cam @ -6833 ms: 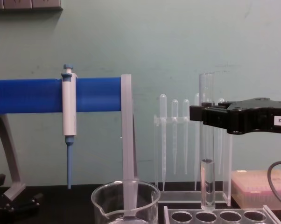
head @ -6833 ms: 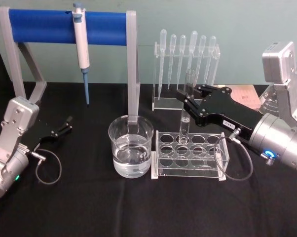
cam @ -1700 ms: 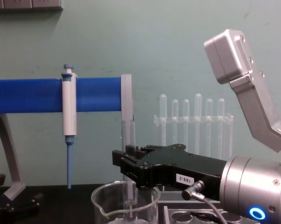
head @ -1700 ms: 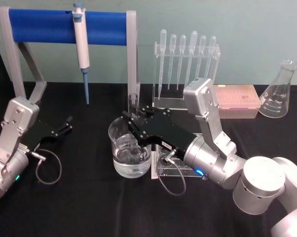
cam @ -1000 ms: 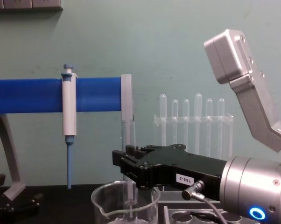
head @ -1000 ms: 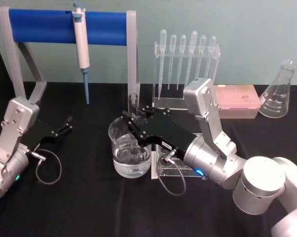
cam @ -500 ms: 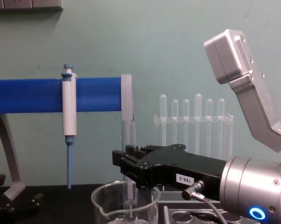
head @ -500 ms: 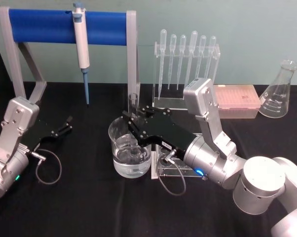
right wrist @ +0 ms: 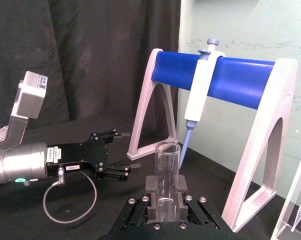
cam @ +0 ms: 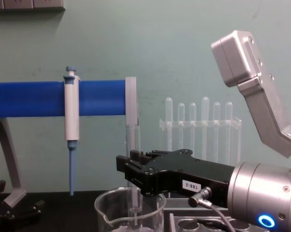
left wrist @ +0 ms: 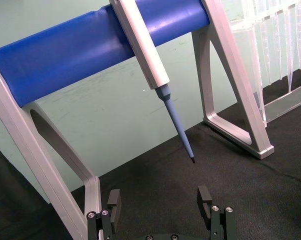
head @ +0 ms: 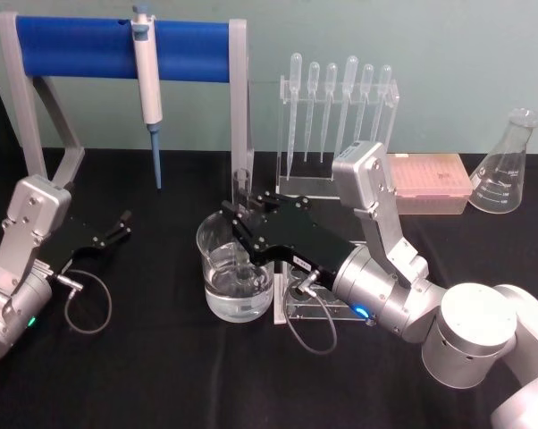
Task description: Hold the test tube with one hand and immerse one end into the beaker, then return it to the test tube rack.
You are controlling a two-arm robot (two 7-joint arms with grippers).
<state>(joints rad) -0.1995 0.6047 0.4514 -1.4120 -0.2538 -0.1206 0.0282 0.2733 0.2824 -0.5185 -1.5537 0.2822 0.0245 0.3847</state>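
The test tube stands upright, with my right gripper shut on its middle. Its lower end dips into the water of the beaker at the table's middle. From the chest, the test tube rises above the black right gripper and reappears inside the beaker. The right wrist view has the test tube clamped between the fingers. My left gripper is held open above the black cloth at the left, apart from the glassware; its fingertips stand wide.
A blue-barred stand with a hanging pipettor rises behind the beaker. Behind my right arm are a pipette rack, a pink box and a flask. A clear tube rack sits right of the beaker.
Since 6.8 s ago my right gripper has carried the test tube from the clear rack to the beaker and lowered it in. Over the last second nothing moves.
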